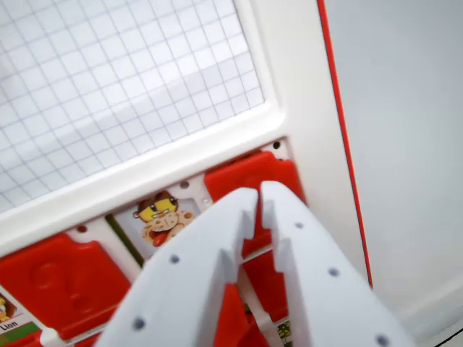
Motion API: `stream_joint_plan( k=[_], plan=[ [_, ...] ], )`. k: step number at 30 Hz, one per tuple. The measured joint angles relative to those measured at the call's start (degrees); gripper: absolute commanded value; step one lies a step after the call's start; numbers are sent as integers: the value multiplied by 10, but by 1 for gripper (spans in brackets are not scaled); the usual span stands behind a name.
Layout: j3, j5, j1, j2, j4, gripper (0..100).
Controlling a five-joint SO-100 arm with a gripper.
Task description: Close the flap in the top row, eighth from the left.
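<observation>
Red plastic is what you have under the jaw tips: a red rectangular flap (pixel 253 177) lies flat in the white board, just beyond the gripper's tips at about twelve o'clock from them, in the corner cell of the board nearest the frame's edge. Its long axis runs roughly from eight o'clock to two o'clock across the wrist view, following the tilt of the board's rows; its lower part is hidden behind the fingers.

Your white plastic two-finger gripper (pixel 258 194) fills the lower middle of the picture. Its jaws are drawn nearly together at the tips, with only a thin slit between them and nothing held.

At nine o'clock from the flap sits an uncovered cell with a cartoon lion picture (pixel 163 217). Farther along at eight o'clock is another red closed flap with a raised question mark (pixel 61 278), and at the lower left edge a small label reads "Lion" (pixel 9 325). More red shows below, between and under the fingers, too hidden to sort out.

The white board frame (pixel 145 170) rises to a white gridded panel (pixel 123 79) at ten o'clock. At three o'clock, a pale grey table surface (pixel 405 144) carries a thin red line (pixel 343 144) running beside the board's edge.
</observation>
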Motion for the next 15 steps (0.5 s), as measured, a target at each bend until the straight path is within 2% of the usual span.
stream_joint_plan(
  k=[15],
  plan=[
    [-14,0,-6,-26,2,0]
  ],
)
